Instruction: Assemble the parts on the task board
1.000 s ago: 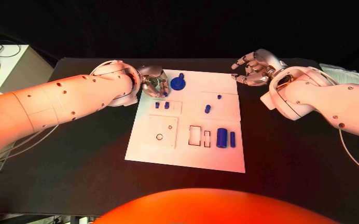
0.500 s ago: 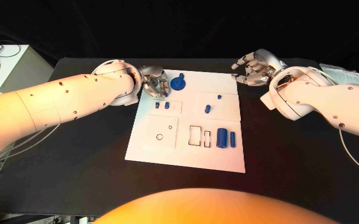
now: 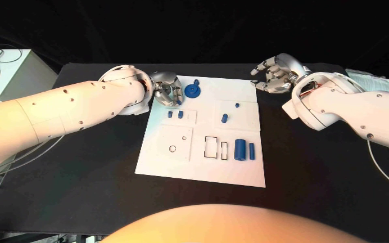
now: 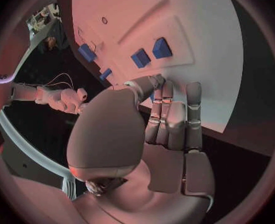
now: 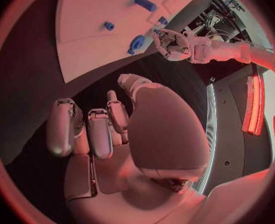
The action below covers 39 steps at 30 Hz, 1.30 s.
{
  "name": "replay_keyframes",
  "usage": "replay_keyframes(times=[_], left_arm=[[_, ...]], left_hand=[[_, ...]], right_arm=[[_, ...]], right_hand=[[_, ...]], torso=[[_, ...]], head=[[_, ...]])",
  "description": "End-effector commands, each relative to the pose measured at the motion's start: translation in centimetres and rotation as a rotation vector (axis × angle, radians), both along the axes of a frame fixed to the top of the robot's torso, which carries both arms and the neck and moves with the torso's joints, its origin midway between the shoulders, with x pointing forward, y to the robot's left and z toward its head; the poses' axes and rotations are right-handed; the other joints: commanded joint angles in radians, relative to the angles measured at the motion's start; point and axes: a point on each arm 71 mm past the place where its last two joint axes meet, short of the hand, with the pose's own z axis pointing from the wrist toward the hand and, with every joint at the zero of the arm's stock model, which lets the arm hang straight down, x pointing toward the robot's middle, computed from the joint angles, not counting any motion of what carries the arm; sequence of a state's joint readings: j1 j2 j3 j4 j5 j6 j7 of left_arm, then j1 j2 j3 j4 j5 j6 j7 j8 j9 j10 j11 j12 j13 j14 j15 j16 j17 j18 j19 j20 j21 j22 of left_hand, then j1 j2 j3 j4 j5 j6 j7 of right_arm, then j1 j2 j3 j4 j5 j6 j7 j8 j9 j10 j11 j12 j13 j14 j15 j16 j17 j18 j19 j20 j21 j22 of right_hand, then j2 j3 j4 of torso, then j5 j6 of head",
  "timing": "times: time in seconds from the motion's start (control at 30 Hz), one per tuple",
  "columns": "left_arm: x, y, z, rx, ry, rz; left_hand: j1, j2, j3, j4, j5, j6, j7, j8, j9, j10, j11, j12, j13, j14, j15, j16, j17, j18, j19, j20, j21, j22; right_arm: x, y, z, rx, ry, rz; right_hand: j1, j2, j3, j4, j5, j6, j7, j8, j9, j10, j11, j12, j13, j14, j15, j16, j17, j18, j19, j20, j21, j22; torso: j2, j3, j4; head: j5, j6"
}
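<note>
Left hand (image 3: 167,93) hovers with fingers curled, holding a small blue part, at the task board's (image 3: 240,171) far-left corner beside the round blue part (image 3: 193,90); a misjudged reach could knock it off. Right hand (image 3: 276,74) waits, holding nothing.

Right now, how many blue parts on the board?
7, not counting the one in the left hand: a round one beside that hand, two small blocks, two pegs, a thick cylinder, a slim bar.
</note>
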<state>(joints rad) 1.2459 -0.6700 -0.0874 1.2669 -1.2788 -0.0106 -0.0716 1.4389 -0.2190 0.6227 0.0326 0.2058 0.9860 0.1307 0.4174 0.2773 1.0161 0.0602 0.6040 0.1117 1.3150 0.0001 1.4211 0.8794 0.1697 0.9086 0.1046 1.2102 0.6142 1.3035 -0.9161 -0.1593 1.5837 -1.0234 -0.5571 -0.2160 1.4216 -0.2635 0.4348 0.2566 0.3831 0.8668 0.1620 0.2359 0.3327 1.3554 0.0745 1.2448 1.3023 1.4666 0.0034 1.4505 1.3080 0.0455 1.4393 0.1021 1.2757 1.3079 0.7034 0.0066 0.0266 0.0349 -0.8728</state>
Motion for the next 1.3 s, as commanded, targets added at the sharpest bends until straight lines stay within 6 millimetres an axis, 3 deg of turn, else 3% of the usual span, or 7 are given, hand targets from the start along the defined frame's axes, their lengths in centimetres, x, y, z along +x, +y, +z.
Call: replay_keyframes(times=[0.03, 0.5, 1.3], left_arm=[[-0.4, -0.2, -0.6, 0.012, 0.024, -0.012], [-0.4, 0.1, -0.5, -0.01, 0.012, 0.003], [-0.3, 1.3, -0.2, -0.017, 0.001, 0.037]], left_hand=[[-0.002, 0.005, 0.0, -0.007, 0.001, -0.014, 0.004, -0.013, -0.004, -0.008, 0.008, -0.007, -0.002, -0.004, 0.001, 0.002, -0.005, 0.015, -0.002, -0.003, -0.006, -0.001], [-0.003, -0.005, 0.004, -0.023, 0.002, -0.087, 0.021, -0.082, -0.028, -0.018, 0.018, -0.013, 0.002, -0.016, 0.011, 0.003, -0.018, 0.016, -0.007, 0.006, -0.004, -0.001], [0.002, -0.004, 0.006, -0.03, 0.002, -0.101, 0.022, -0.097, -0.034, -0.016, 0.018, -0.01, 0.005, -0.019, 0.011, 0.002, -0.026, 0.016, -0.008, 0.006, -0.002, -0.001]], right_arm=[[0.0, 0.1, 0.0, -0.005, -0.006, 0.012], [0.0, 0.0, -0.1, -0.005, -0.005, 0.011], [0.0, -0.3, -0.2, -0.01, 0.0, 0.006]], right_hand=[[-0.006, 0.0, 0.004, 0.0, 0.003, -0.007, 0.002, 0.007, 0.0, -0.006, -0.001, 0.001, -0.001, 0.055, -0.005, -0.004, 0.098, 0.02, -0.003, 0.0, -0.004, 0.113], [-0.01, -0.002, 0.01, -0.004, 0.003, -0.009, 0.002, 0.009, 0.0, -0.007, -0.001, -0.001, -0.003, 0.054, -0.005, -0.007, 0.095, 0.02, -0.004, 0.0, -0.007, 0.113], [-0.011, -0.004, 0.011, -0.006, 0.003, -0.01, 0.002, 0.009, 0.0, -0.012, 0.0, -0.007, -0.008, 0.052, -0.005, -0.013, 0.088, 0.022, -0.008, 0.0, -0.016, 0.108]], torso=[[0.001, -0.0008, 0.0009], [0.001, -0.001, 0.0007], [0.001, -0.0002, 0.0012]], head=[[0.0, 0.0], [0.0, 0.0], [0.001, 0.0]])
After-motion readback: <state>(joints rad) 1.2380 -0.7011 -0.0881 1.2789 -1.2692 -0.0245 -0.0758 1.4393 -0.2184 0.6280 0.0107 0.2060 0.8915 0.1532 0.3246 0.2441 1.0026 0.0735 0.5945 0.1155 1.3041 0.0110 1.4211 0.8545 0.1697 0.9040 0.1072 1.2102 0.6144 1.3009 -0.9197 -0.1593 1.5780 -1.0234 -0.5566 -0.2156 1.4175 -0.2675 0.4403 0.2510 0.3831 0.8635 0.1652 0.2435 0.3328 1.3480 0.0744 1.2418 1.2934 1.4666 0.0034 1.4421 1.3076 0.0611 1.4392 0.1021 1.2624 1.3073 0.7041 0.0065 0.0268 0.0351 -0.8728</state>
